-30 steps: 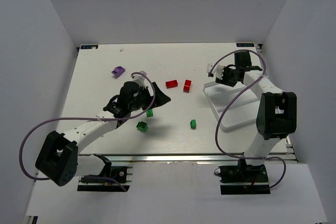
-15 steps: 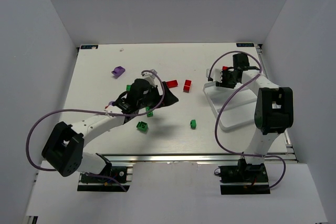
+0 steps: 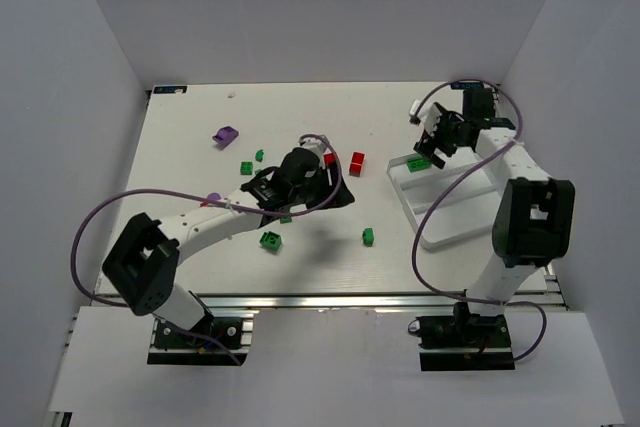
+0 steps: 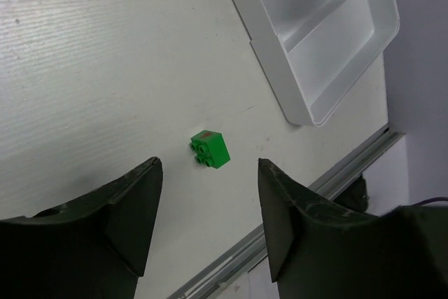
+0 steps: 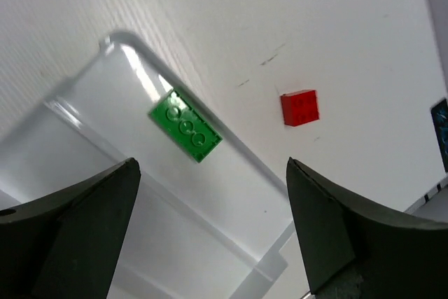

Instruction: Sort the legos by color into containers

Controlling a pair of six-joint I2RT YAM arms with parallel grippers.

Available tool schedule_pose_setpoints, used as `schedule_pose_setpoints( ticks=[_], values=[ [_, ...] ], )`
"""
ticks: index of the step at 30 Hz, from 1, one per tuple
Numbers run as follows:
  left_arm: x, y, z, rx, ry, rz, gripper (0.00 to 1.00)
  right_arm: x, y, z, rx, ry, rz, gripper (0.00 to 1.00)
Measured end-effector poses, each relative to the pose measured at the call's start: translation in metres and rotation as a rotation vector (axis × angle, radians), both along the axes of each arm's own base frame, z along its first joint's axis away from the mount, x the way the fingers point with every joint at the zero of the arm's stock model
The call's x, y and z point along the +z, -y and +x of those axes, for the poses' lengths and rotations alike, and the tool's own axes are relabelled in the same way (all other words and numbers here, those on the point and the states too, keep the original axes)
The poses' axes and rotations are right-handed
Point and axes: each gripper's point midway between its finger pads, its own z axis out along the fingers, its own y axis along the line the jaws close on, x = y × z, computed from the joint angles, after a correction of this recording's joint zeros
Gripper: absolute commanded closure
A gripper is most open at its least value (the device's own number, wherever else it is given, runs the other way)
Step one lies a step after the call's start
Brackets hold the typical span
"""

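Observation:
The white tray [image 3: 470,197] stands at the right, its three long containers side by side. A flat green lego [image 3: 419,164] lies at the left end of the far container, also seen from the right wrist [image 5: 185,125]. My right gripper [image 3: 440,135] [image 5: 211,166] hangs open above it, holding nothing. Mid-table, my left gripper [image 3: 338,192] [image 4: 208,173] hovers with its jaws apart and nothing between them, and a green lego [image 4: 210,149] lies on the table beyond. A red lego [image 3: 357,163] [image 5: 300,107] sits left of the tray [image 5: 231,194].
Another red lego [image 3: 328,159] shows beside the left wrist. Several green legos [image 3: 270,240] and a purple one [image 3: 226,134] are scattered over the left half. The table's metal front rail [image 4: 280,222] runs close behind the left fingers. The tray's near corner [image 4: 315,113] lies to the right.
The right jaws have spread wide, and a green lego now lies in the tray under them. The left arm has reached right, toward the table's middle, and its jaws have narrowed.

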Motion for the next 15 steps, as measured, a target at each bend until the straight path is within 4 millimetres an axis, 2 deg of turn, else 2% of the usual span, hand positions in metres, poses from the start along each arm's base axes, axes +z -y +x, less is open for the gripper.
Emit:
schedule_pose_setpoints(
  ticks=[3, 4, 6, 8, 9, 10, 12, 15],
  values=[
    [-0.007, 0.011, 0.003, 0.001, -0.033, 0.074, 0.42, 0.044, -0.007, -0.012, -0.095, 0.041, 0.143, 0.11],
    [-0.01, 0.017, 0.004, 0.002, -0.045, 0.1, 0.38, 0.063, -0.011, -0.021, -0.12, 0.074, 0.2, 0.16],
    [-0.018, 0.027, 0.005, -0.005, -0.072, 0.156, 0.3, 0.086, -0.019, -0.041, -0.141, 0.093, 0.286, 0.31],
    [-0.029, 0.029, -0.001, -0.015, -0.115, 0.23, 0.21, 0.102, -0.028, -0.056, -0.155, 0.083, 0.369, 0.65],
    [-0.029, 0.035, -0.001, -0.023, -0.117, 0.234, 0.19, 0.105, -0.033, -0.06, -0.162, 0.062, 0.407, 0.65],
    [-0.034, 0.037, -0.004, -0.035, -0.134, 0.267, 0.17, 0.105, -0.036, -0.063, -0.172, 0.04, 0.434, 0.69],
    [-0.041, 0.042, -0.009, -0.052, -0.165, 0.314, 0.16, 0.095, -0.041, -0.069, -0.198, -0.025, 0.477, 0.69],
    [-0.051, 0.047, -0.015, -0.076, -0.205, 0.375, 0.16, 0.073, -0.044, -0.081, -0.241, -0.119, 0.511, 0.58]
  ],
)
